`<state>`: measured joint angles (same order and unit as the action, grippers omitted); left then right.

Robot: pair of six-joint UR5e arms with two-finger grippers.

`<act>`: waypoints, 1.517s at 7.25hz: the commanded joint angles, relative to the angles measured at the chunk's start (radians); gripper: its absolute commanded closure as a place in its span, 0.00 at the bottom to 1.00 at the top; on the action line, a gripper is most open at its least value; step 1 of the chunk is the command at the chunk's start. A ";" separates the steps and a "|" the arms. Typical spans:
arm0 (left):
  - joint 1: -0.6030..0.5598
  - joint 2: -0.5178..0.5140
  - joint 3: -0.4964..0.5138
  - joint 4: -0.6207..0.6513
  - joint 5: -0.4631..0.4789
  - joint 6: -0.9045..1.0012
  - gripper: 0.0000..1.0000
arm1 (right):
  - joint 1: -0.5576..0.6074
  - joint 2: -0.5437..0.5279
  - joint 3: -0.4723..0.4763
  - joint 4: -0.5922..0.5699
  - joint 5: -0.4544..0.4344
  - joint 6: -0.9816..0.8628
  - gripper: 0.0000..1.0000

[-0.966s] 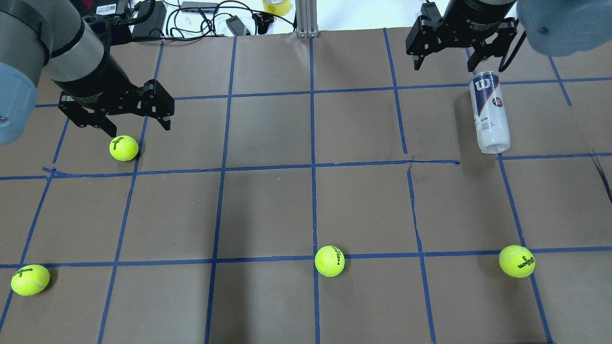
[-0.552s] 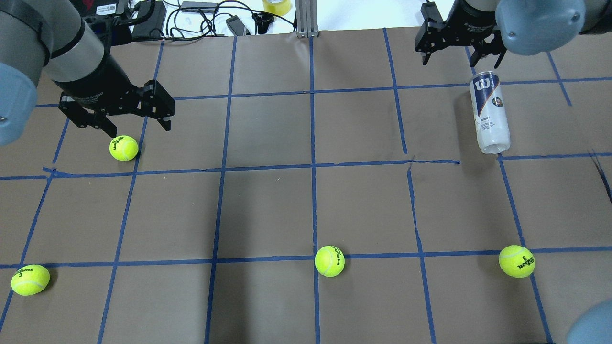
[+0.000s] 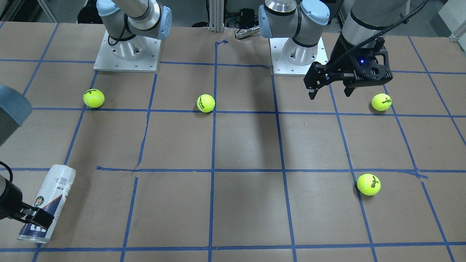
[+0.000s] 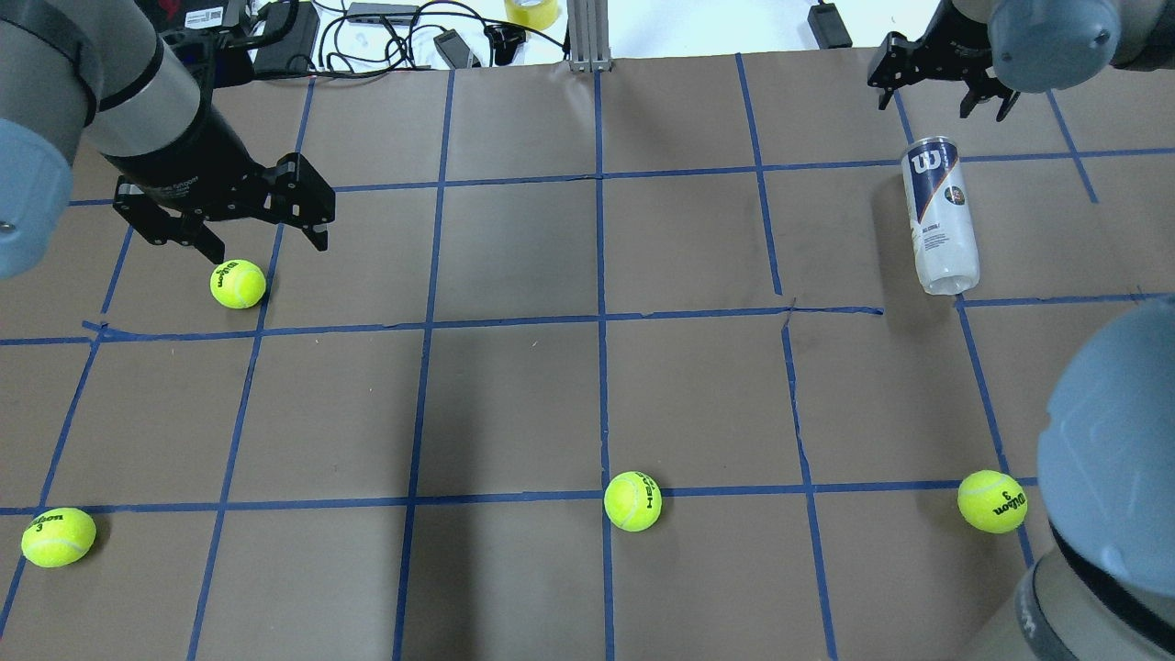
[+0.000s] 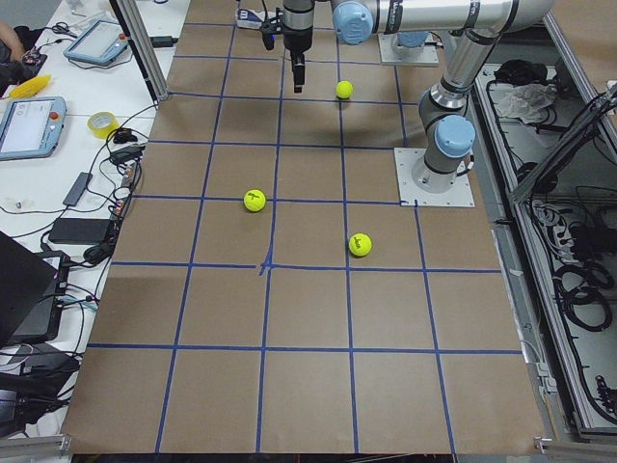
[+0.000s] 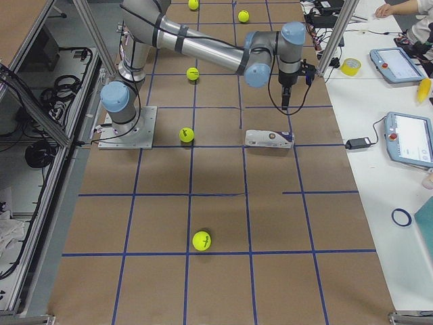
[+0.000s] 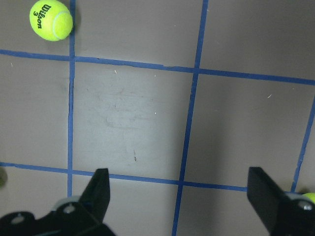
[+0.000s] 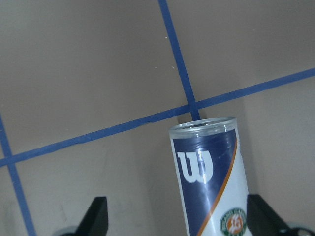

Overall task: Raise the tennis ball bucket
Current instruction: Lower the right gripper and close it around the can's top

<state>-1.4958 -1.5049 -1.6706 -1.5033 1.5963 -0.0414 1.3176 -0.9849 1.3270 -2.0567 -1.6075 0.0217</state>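
Observation:
The tennis ball bucket (image 4: 938, 216) lies on its side at the far right of the table, its silver rim toward the far edge. It also shows in the front view (image 3: 45, 202), the right side view (image 6: 269, 139) and the right wrist view (image 8: 211, 177). My right gripper (image 4: 941, 103) is open and empty, above the table just beyond the rim end. In the right wrist view its fingers (image 8: 97, 216) straddle the can's top from above, apart from it. My left gripper (image 4: 268, 250) is open and empty, raised beside a tennis ball (image 4: 237, 285).
Three more tennis balls lie at the near left (image 4: 57, 537), near middle (image 4: 633, 500) and near right (image 4: 991, 502). Cables and a tape roll (image 4: 531, 11) sit beyond the far edge. My right arm's elbow (image 4: 1111, 441) looms over the near right corner.
My right gripper has moved right and toward the far edge, and down toward the can's rim end. Its elbow has swung into the near right. The can and left arm have not moved.

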 commanded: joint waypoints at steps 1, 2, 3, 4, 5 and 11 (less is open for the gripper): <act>0.000 0.000 0.000 0.000 0.002 0.000 0.00 | -0.015 0.099 -0.014 -0.130 0.000 -0.047 0.00; 0.000 0.002 0.002 0.000 0.004 0.000 0.00 | -0.021 0.115 -0.011 -0.132 -0.011 -0.060 0.00; 0.000 0.002 0.002 0.000 0.002 0.000 0.00 | -0.021 0.136 -0.009 -0.137 -0.012 -0.095 0.00; 0.002 0.002 0.002 0.003 -0.007 0.000 0.00 | -0.021 0.156 -0.011 -0.135 -0.014 -0.152 0.00; 0.003 0.003 0.002 0.003 -0.009 0.000 0.00 | -0.021 0.163 -0.011 -0.135 -0.011 -0.155 0.00; 0.026 0.005 0.017 0.009 -0.009 0.000 0.00 | -0.021 0.176 -0.006 -0.123 -0.012 -0.371 0.07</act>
<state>-1.4780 -1.5013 -1.6574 -1.4961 1.5913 -0.0414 1.2962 -0.8082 1.3207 -2.1814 -1.6185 -0.3016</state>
